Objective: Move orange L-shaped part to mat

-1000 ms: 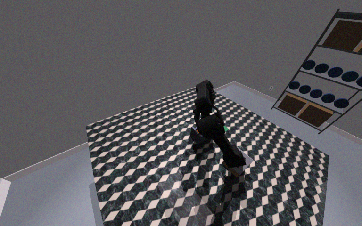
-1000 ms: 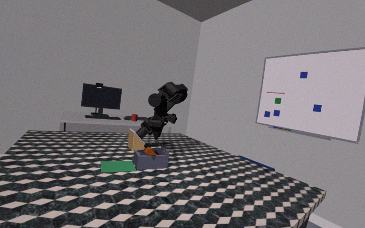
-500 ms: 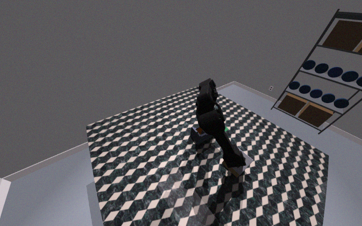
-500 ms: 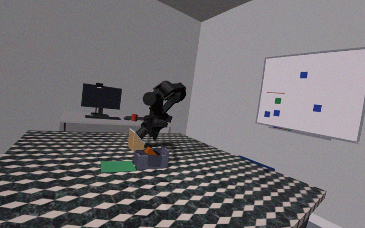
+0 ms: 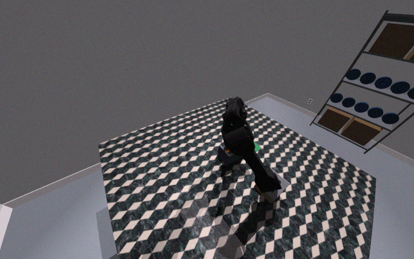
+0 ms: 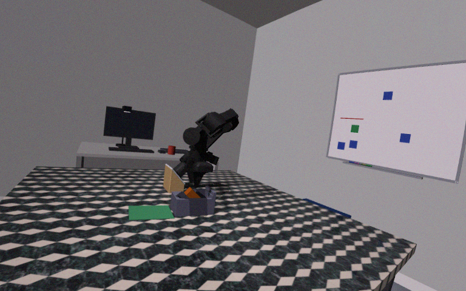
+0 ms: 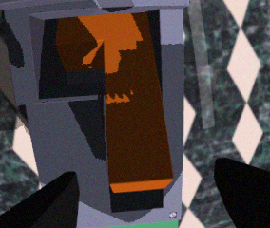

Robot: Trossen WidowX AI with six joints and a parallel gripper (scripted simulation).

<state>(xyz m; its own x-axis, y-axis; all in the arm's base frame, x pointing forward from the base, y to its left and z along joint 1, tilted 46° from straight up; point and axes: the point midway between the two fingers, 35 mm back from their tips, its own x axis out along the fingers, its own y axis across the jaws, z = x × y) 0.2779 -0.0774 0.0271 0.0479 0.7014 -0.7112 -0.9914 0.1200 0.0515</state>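
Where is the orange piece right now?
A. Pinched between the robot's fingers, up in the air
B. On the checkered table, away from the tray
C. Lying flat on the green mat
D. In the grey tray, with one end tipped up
D: the orange part sits in the grey tray with one end poking above the rim, while the open gripper holds nothing and the green mat has nothing on it.

My arm (image 6: 199, 151) is matte black all over, built of chunky rounded links with a round joint housing near its upper end. From above I see a long, slab-sided black link (image 5: 260, 170). The gripper (image 7: 154, 222) shows as 2 dark, tapering fingers. I can make out no cables, screws or markings.
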